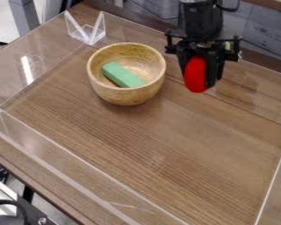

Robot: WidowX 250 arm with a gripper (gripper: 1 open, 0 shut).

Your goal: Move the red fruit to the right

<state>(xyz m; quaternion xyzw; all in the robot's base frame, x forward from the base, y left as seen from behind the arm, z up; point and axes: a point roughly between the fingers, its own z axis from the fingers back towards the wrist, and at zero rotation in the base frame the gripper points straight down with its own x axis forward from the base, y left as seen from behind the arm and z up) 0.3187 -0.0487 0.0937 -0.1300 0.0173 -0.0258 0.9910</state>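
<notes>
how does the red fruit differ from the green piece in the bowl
Colour: the red fruit is bright red; the green piece is green.
Shape: the red fruit is rounded and elongated; the green piece is a flat slab.
Pose: the red fruit hangs upright in the gripper, to the right of the wooden bowl; the green piece lies slanted inside the bowl.
Both look like small matte toy pieces.
</notes>
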